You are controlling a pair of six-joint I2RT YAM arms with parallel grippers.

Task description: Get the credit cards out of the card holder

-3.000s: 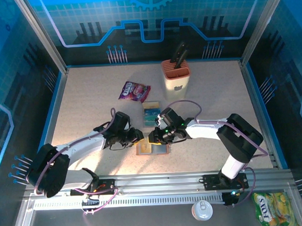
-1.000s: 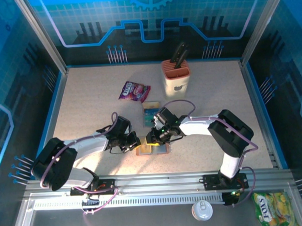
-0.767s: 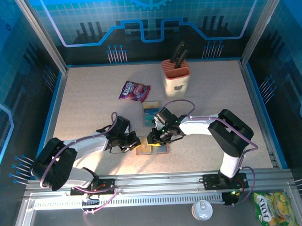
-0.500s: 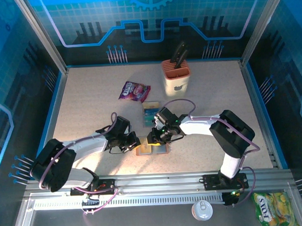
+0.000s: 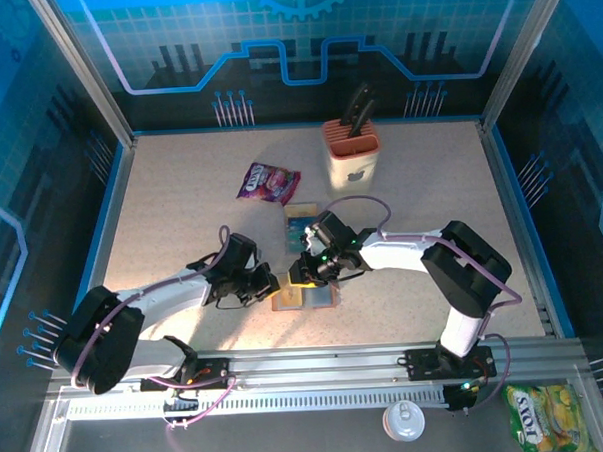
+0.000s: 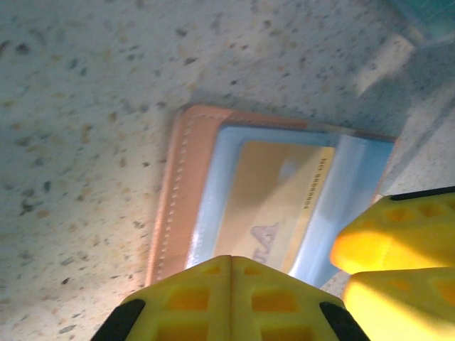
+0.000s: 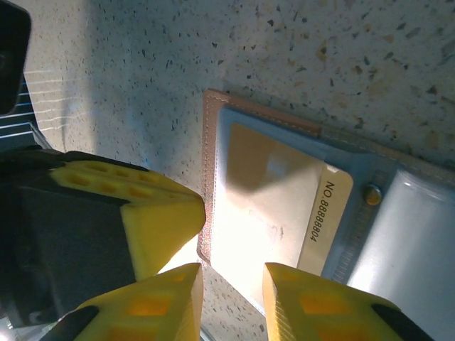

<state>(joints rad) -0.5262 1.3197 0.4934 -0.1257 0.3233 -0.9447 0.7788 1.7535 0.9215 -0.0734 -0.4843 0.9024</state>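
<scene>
Lying open on the table (image 5: 180,191), a little back from the middle of its near edge, the card holder (image 5: 307,298) shows its brown stitched border and grey-blue inner face. A tan card (image 6: 270,199) is tucked in that face, and the right wrist view shows a printed number along one of its long sides. One more credit card (image 5: 302,226), teal and blue, lies flat on the table just behind the holder, toward the far edge.

The left gripper (image 5: 269,284) sits at the holder's left side with its yellow fingers pressed together, nothing visible between them; in its own camera the joined tips (image 6: 231,273) are over the holder's edge. The right gripper (image 5: 300,278) is low over the holder's far left part, close beside the left one. Its fingers stand a little apart (image 7: 231,284), with the edge of the holder and card under the gap. Whether they touch it cannot be told.

A purple snack packet (image 5: 268,181) lies further back on the table. A beige knife block (image 5: 352,149) with an orange top stands near the far edge.
</scene>
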